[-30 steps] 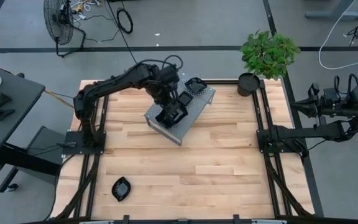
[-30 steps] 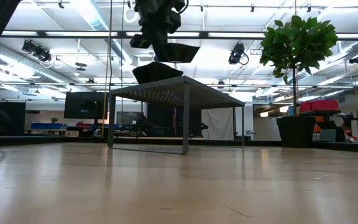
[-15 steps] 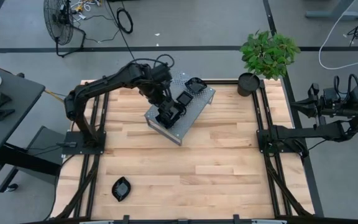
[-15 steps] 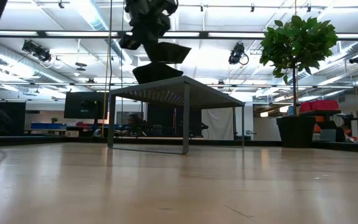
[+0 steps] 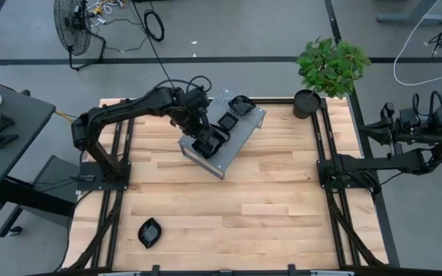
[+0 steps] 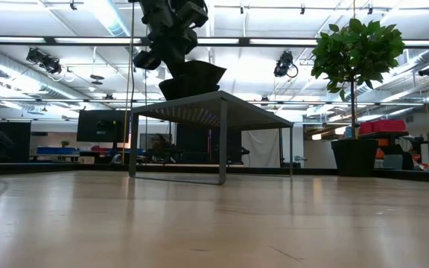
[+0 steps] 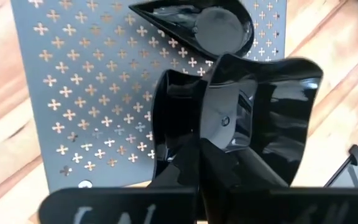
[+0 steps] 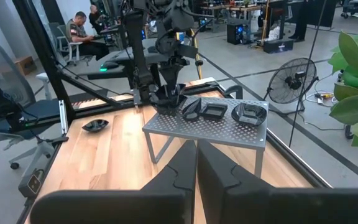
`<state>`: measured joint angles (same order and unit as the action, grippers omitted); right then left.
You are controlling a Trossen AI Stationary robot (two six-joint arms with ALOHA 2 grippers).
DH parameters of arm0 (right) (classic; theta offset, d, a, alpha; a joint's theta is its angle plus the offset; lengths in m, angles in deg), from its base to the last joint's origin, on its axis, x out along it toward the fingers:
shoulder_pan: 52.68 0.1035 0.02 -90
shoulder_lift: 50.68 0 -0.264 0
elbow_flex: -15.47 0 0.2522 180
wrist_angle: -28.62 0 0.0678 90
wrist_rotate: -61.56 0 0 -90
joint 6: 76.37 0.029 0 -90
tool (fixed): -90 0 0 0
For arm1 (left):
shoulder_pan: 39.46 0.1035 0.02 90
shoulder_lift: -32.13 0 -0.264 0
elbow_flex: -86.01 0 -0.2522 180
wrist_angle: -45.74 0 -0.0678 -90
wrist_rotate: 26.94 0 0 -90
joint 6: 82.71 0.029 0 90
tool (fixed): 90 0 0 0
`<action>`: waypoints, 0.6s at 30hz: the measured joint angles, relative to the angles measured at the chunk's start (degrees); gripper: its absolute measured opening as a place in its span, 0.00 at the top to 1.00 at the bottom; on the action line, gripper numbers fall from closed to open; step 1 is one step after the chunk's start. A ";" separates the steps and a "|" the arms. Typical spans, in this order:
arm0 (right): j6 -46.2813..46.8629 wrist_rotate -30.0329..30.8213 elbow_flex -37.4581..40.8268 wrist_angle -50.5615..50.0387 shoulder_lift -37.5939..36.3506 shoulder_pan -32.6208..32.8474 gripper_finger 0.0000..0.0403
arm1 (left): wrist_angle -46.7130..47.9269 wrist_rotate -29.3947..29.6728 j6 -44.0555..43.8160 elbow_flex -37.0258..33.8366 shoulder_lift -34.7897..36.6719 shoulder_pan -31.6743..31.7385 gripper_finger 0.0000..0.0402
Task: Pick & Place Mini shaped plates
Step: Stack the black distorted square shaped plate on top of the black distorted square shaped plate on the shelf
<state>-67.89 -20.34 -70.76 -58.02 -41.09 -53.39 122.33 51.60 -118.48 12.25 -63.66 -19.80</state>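
1. Wavy plate (image 7: 260,112) pinched at its rim by the left tool (image 5: 206,142), fingers closed on it, low over the near end of the rack (image 5: 240,142).
2. Nested under it: a second plate (image 7: 173,124), resting on the rack's perforated grey top.
3. Farther along the rack: teardrop plate (image 7: 197,25), then a square plate (image 8: 214,111) and another plate (image 5: 242,105) at the far end.
4. Alone on the table (image 5: 267,199), near its front left corner: leaf plate (image 5: 150,231).
5. Off the table's right edge: right tool (image 8: 196,163), fingers together, holding nothing.
6. At the far right corner: potted plant (image 5: 331,67).
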 joint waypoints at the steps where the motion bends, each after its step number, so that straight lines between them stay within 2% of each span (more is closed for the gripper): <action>1: 0.00 0.00 0.01 0.00 0.00 0.00 0.95 | -0.19 0.01 0.02 -0.17 0.00 -0.01 0.99; 18: 0.01 -0.02 0.00 0.00 0.00 0.00 0.95 | -0.26 1.29 0.43 -0.19 0.02 0.04 0.83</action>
<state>-67.88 -20.36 -70.76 -58.02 -41.09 -53.39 122.07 52.89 -118.06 12.06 -63.64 -19.76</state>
